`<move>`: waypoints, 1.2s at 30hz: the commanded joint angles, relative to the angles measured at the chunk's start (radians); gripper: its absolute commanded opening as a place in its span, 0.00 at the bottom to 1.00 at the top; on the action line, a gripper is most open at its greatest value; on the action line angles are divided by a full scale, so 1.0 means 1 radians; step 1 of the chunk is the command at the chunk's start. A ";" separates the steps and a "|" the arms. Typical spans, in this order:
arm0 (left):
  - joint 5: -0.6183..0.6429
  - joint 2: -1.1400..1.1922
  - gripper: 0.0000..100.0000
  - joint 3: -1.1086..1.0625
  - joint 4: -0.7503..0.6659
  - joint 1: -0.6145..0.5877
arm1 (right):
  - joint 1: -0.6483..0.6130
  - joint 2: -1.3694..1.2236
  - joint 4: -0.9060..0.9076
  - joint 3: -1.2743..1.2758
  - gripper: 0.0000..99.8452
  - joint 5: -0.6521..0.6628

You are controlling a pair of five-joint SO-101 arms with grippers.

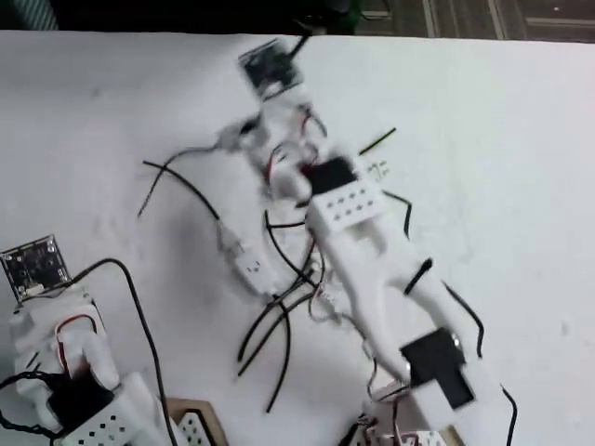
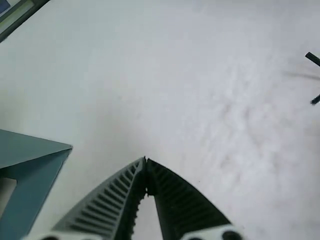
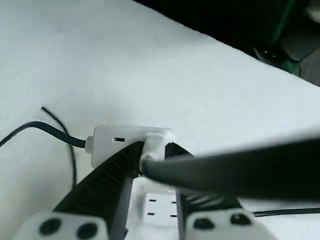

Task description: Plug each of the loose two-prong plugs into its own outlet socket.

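My right gripper (image 3: 152,150) is shut on a white two-prong plug (image 3: 156,141), whose thick black cable (image 3: 235,170) trails off to one side. The plug sits against a white outlet socket (image 3: 111,142) lying on the table, with a thin black cord (image 3: 40,127) leading out of it. In the high view that socket (image 1: 232,137) lies at the far middle of the table, at the tip of the right arm (image 1: 372,279). A second white connector (image 1: 247,261) lies mid-table. My left gripper (image 2: 146,172) is shut on nothing, over bare white table.
Several loose black cables (image 1: 274,321) tangle across the table's middle beside the right arm. A short black stick (image 1: 376,141) and a small white piece (image 1: 376,170) lie to the right of it. The left arm (image 1: 65,344) rests at the near left corner.
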State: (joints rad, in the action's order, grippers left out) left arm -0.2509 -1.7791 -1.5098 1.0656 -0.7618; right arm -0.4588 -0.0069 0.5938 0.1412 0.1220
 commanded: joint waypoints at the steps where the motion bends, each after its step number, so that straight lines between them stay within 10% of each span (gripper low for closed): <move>1: -0.006 -0.010 0.02 0.003 -0.003 -0.005 | 0.105 -0.090 -0.068 -0.132 0.02 -0.012; 11: -0.006 -0.010 0.02 0.002 -0.003 -0.005 | 0.266 -0.486 -0.051 -0.450 0.04 -0.011; 17: -0.008 -0.010 0.02 0.002 -0.003 -0.005 | 0.239 -0.510 0.245 -0.618 0.21 -0.011; 36: -0.008 -0.010 0.02 0.003 -0.002 0.093 | 0.111 -0.220 1.124 -0.812 0.21 -0.002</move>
State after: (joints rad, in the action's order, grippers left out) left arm -0.2509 -1.7791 -1.5129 1.0656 -0.7265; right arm -0.3376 -0.3276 1.6724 -0.6414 0.1235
